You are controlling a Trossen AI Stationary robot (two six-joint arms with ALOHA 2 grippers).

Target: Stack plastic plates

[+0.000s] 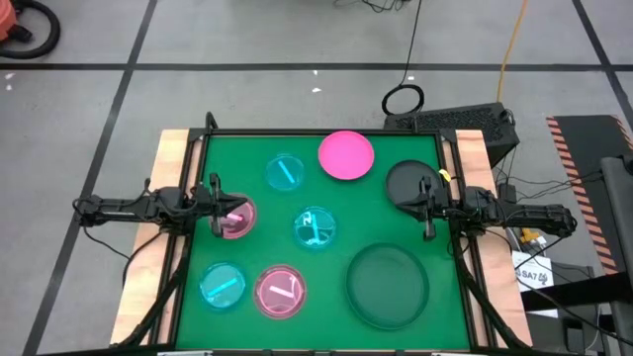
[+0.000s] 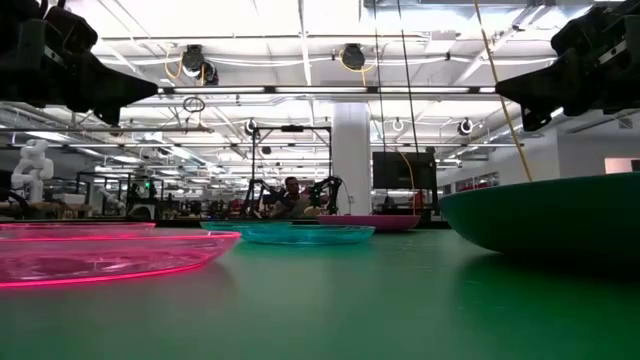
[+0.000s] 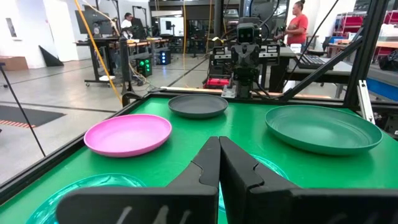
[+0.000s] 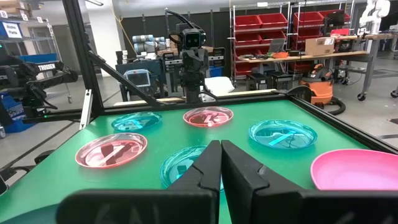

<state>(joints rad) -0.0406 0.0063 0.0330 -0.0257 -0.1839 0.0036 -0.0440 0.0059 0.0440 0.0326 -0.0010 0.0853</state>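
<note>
Eight round plates lie flat on the green mat. The high view shows an opaque pink plate [image 1: 346, 155], a small black plate [image 1: 408, 185], a large dark green plate [image 1: 388, 286], translucent cyan plates [image 1: 285, 172] [image 1: 315, 227] [image 1: 223, 285] and translucent pink plates [image 1: 235, 218] [image 1: 280, 292]. My left gripper [image 1: 227, 206] [image 3: 219, 149] is shut and hovers over the left translucent pink plate. My right gripper [image 1: 417, 204] [image 4: 221, 151] is shut and hovers at the black plate's near edge. Neither touches a plate.
A black frame [image 1: 326, 132] borders the mat, with wooden strips [image 1: 173, 158] along the left and right sides. Open mat lies between the plates. In the low view both arms sit high above the plates. People [image 3: 298, 25] stand in the room beyond the table.
</note>
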